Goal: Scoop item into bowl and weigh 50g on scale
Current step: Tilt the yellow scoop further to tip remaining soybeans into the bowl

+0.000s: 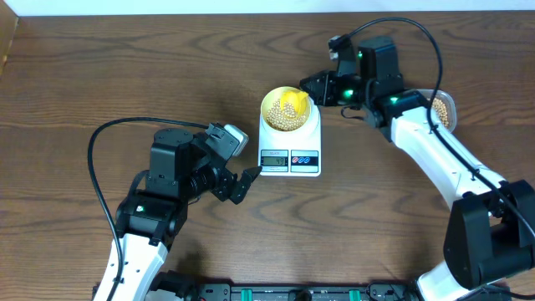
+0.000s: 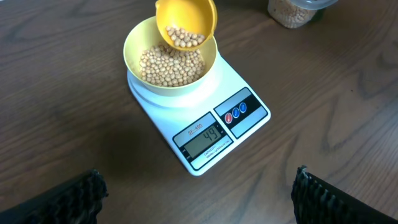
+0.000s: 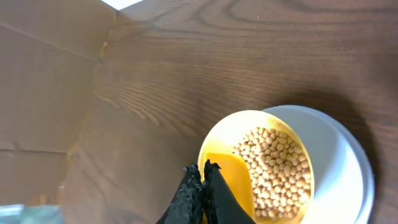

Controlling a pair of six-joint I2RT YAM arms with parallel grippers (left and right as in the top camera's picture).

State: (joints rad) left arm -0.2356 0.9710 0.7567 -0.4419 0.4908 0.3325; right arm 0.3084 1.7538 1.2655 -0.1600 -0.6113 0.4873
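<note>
The pale-yellow bowl (image 1: 264, 109) stands on the white scale (image 1: 311, 142), with the tan beans (image 1: 284, 120) heaped inside. My right gripper (image 1: 314, 85) is shut on the handle of a bright yellow scoop (image 1: 294, 101), which tilts over the bowl with beans in it. The left wrist view shows the scoop (image 2: 186, 12) above the bowl (image 2: 134, 56) and the scale (image 2: 168, 115) with its display (image 2: 207, 138) reading 49. In the right wrist view the shut gripper (image 3: 203, 169) clamps the scoop (image 3: 233, 180) at the bowl's rim (image 3: 214, 140). My left gripper (image 1: 245, 181) stands open just left of the scale's front, holding nothing.
A clear plastic container (image 1: 443, 109) with more beans sits at the far right behind my right arm, and its bottom shows in the left wrist view (image 2: 291, 12). Black cables loop over the wooden table near both arms.
</note>
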